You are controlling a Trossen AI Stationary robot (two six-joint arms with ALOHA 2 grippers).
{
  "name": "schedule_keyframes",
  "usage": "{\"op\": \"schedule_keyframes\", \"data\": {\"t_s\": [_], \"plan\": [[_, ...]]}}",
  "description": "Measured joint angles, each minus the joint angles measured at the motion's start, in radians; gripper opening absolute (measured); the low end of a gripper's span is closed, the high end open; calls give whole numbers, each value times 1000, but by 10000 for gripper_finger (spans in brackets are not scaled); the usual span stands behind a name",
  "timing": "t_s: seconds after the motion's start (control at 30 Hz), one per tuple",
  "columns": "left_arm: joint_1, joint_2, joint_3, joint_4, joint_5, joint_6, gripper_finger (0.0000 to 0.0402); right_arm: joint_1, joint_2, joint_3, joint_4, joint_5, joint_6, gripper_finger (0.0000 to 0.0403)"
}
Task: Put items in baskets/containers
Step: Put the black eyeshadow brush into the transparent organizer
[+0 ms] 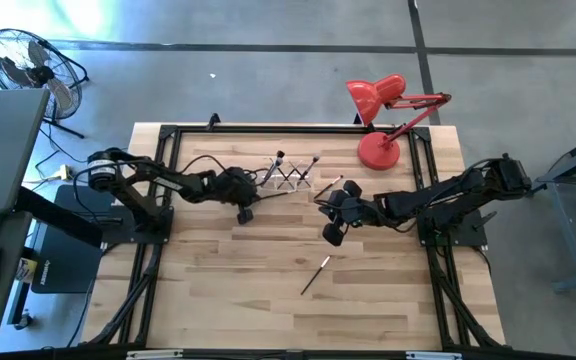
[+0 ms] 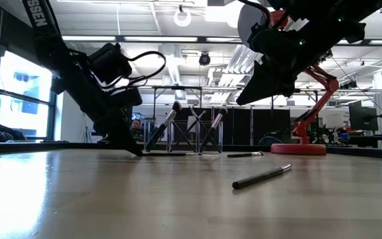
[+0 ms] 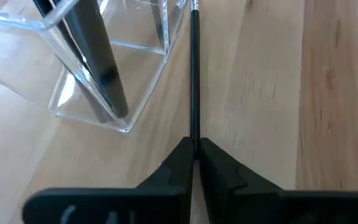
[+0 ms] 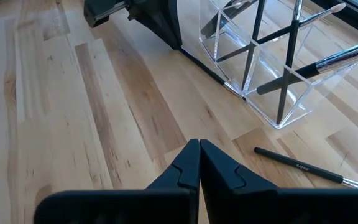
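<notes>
Fingers of the left gripper (image 3: 194, 163) are pinched on one thin dark brush (image 3: 195, 74) that lies flat on the tabletop (image 1: 228, 290) just beside the clear holder (image 3: 114, 93). Its long axis runs straight out from the fingertips, alongside the holder's near wall, so lifting and tipping it into a compartment looks like the next call. The left arm is clearly the nearer one to the holder, its gripper touching down right at the holder's edge in the low view.

The right gripper (image 4: 199, 163) hangs above the tabletop with its fingers shut on nothing, facing the holder from the other side.

Counting brushes: about four stand crossed in the holder (image 1: 288, 172), though the tangle makes that uncertain. One is in the left grip. One lies on the tabletop just beside the holder on the right arm's side (image 4: 300, 167). One lies well apart toward the front of the tabletop (image 1: 315, 274). There is one holder. A red desk lamp (image 1: 380, 118) stands at the far edge.
</notes>
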State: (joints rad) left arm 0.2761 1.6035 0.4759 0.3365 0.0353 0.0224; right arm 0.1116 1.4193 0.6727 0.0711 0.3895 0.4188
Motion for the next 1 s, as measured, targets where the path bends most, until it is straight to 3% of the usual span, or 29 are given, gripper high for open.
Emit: {"op": "schedule_keyframes", "data": {"t_s": [0.33,0.7,1.0], "plan": [[-118,-1,2,-48,-55,-7,4,0,0,0,-9,-48,57,2],[-249,-1,0,-48,-82,-153,1,6,0,0,-92,-134,161,2],[-351,2,20,-62,-153,-266,0,65,0,0,-195,-141,242,1]]}}
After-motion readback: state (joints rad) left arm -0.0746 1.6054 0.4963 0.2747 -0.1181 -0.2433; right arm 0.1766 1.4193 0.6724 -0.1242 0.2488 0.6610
